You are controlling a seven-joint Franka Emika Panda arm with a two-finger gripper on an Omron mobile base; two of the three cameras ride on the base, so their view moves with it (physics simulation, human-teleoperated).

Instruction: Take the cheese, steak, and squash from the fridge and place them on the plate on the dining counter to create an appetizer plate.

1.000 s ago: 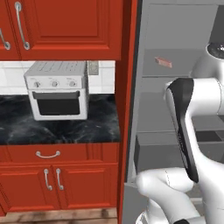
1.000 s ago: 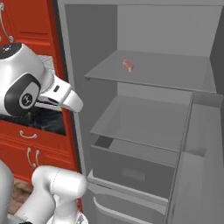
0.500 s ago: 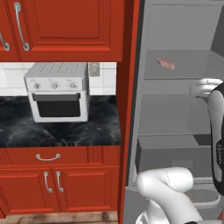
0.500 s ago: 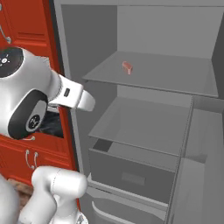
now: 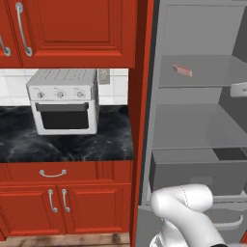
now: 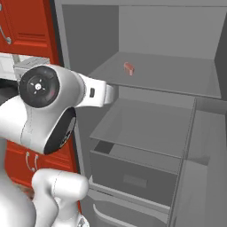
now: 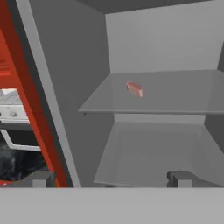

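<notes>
Pincer released, empty — steak mid-frame on fridge shelf; could overshoot — shelf-edge collision likely.

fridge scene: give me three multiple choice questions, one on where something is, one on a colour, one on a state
1. Where is the steak?
A. upper shelf of the fridge
B. in the drawer
C. on the worktop

2. What colour is the toaster oven?
A. red
B. white
C. black

3. How is the gripper?
A. shut on the steak
B. shut, empty
C. open, empty

Answers: 1 A, the pink slab lies on the upper shelf. 2 B, its body is white against red cabinets. 3 C, the fingertips stand wide apart with nothing between them.
</notes>
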